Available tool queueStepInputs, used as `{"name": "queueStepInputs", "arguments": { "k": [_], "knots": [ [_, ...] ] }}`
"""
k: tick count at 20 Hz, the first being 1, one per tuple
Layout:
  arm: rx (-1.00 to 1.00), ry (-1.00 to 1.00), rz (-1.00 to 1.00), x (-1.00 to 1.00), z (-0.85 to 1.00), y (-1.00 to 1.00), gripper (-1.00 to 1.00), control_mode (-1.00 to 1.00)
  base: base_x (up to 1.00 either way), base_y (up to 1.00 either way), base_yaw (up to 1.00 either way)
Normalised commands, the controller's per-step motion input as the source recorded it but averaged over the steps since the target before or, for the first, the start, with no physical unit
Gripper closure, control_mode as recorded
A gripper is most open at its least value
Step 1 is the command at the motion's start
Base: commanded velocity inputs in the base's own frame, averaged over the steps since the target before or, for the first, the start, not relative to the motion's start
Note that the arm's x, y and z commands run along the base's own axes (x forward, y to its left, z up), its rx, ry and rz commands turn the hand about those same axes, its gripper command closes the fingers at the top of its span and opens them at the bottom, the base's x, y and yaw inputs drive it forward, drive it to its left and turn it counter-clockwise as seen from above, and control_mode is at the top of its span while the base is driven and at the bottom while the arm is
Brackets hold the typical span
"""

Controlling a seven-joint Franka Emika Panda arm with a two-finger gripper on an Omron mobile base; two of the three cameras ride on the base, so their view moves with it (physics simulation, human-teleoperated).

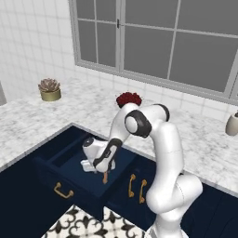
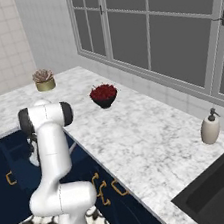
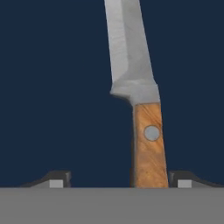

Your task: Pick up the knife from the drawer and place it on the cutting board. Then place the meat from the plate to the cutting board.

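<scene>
While the arm reaches down into the open navy drawer (image 1: pixel 69 174), the gripper (image 3: pixel 118 179) hangs with its fingers spread wide over the knife (image 3: pixel 140 118). Its wooden handle lies between the two tips, nearer one of them, not pinched. The silver blade points away across the drawer floor.

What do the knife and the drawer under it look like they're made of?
The knife: its handle looks like varnished wood, with orange-brown grain streaks and a round grey rivet; the blade looks like brushed steel, matte grey. The drawer looks like navy-painted board, flat and even, with a brass-like gold pull.
</scene>
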Motion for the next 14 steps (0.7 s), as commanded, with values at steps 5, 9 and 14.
{"name": "queueStepInputs", "arguments": {
  "k": [5, 9, 14],
  "knots": [
    [0.00, 0.00, 0.00, 0.17, -0.42, -0.28, -1.00, -1.00, 0.00, 0.00, 0.00],
    [0.06, -0.02, 0.00, -0.13, -0.51, -0.39, -1.00, -1.00, 0.00, 0.00, 0.00],
    [0.01, -0.03, 0.00, -0.90, -0.46, -0.31, -1.00, -1.00, 0.00, 0.00, 0.00]
  ]
}}
